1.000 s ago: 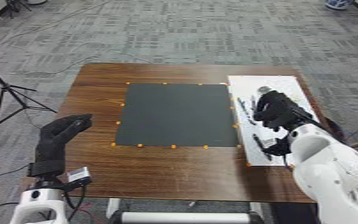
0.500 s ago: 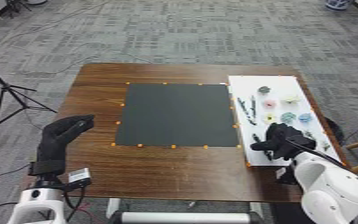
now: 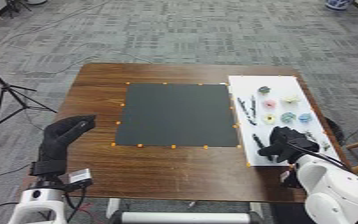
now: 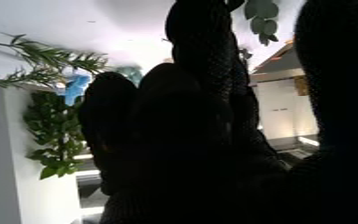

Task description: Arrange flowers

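Flowers (image 3: 269, 104) lie on the white board (image 3: 278, 82), the right hand (image 3: 287, 139) over its near part.
The head view gives pink, yellow and blue blooms; the right wrist view adds a broad-leaved sprig (image 4: 53, 127) and a thin-leaved one (image 4: 47, 57). That hand is nearly closed, thumb apart from fingers; the left hand (image 3: 62, 132), a little more open, is by the table's (image 3: 175, 172) left side.

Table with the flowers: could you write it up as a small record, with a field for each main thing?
table: brown wood
dark mat: mid-table
white sheet: right side, under the flowers
pink flower: left of the blue flower
right robot hand: over the sheet's near part
left robot hand: left of the mat
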You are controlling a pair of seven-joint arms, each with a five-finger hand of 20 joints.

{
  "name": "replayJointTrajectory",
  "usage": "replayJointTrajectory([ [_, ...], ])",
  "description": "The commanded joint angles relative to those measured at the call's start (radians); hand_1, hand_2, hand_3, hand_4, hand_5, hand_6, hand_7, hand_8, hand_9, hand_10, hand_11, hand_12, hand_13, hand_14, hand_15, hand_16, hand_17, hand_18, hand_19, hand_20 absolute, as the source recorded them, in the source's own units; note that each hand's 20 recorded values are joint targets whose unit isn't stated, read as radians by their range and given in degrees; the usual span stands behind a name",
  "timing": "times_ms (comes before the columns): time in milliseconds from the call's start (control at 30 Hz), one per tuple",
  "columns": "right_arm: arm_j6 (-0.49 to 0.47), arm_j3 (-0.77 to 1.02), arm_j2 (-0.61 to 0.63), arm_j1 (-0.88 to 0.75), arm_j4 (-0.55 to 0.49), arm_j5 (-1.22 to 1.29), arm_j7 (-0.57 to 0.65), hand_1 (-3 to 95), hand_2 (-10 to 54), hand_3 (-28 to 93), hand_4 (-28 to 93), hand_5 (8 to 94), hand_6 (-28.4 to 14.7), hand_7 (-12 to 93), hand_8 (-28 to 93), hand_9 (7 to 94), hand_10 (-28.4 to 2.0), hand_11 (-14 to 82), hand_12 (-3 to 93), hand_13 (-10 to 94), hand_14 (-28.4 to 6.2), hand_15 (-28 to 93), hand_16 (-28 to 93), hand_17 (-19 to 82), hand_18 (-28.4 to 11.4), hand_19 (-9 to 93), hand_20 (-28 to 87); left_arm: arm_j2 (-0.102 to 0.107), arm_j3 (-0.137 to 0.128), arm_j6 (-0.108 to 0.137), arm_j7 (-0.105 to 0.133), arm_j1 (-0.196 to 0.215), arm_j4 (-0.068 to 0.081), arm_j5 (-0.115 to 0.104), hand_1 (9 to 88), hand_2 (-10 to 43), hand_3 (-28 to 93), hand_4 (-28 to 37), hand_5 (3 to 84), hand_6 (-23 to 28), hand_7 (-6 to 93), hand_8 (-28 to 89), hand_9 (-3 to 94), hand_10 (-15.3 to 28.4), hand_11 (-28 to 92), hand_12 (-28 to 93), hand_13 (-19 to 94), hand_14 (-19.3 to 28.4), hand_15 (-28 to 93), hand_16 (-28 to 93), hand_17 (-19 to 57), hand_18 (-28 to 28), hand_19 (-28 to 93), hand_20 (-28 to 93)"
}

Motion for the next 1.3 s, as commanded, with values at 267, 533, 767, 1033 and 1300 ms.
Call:
replayJointTrajectory([
  [267,-0.080,-0.079,-0.039,0.057,0.027,0.088,0.061,49.2,-9.5,46,-3,75.5,-3.4,33,28,92.1,-12.4,39.6,33.0,94,-2.0,66,29,72,-11.6,93,58,-0.017,-0.007,-0.027,-0.012,0.007,-0.011,0.004,29.8,-1.0,67,-20.0,53.6,2.1,21.0,-9,54.2,14.3,25,15,44,17.2,24,2,5.0,12.4,13,16],
  [533,-0.070,-0.076,-0.030,0.085,0.031,0.097,0.054,59.0,-9.5,48,2,76.5,-2.1,35,30,93.1,-11.7,40.5,33.2,94,-1.6,68,28,73,-11.7,93,59,-0.014,-0.016,-0.029,-0.017,0.006,-0.012,0.001,29.8,-0.9,67,-19.9,53.7,2.0,21.0,-9,54.2,14.3,25,15,44,17.2,24,2,5.0,12.4,13,16],
  [767,-0.005,-0.020,-0.040,0.111,-0.003,0.181,0.032,57.4,-9.5,51,6,76.3,-2.9,37,30,93.5,-11.4,42.5,33.0,94,-0.9,70,28,74,-12.0,93,61,-0.010,-0.019,-0.039,-0.022,0.008,-0.012,-0.006,29.7,-0.9,67,-19.9,53.6,2.1,20.8,-9,54.1,14.4,25,15,44,17.3,24,2,5.0,12.4,13,16],
  [1033,0.031,-0.024,-0.064,0.202,-0.059,0.280,-0.012,56.1,-9.5,53,8,77.0,-3.6,38,30,93.7,-11.7,44.1,32.5,94,-0.9,72,27,75,-12.2,93,63,0.052,-0.036,-0.044,-0.019,-0.003,0.035,-0.026,29.6,-0.7,67,-20.1,53.6,2.2,20.7,-8,54.1,14.5,25,15,44,17.2,24,2,5.0,12.4,13,16],
  [1300,-0.038,-0.147,-0.108,0.265,-0.032,0.275,-0.021,55.8,-9.5,54,7,77.0,-3.8,38,31,93.7,-11.8,44.4,32.1,94,-0.9,72,26,75,-12.2,93,63,0.142,-0.070,0.054,0.019,-0.002,0.111,-0.117,29.3,-0.8,68,-20.5,54.0,2.0,21.6,-9,52.6,14.1,23,14,39,15.1,16,1,5.7,11.0,11,15],
])
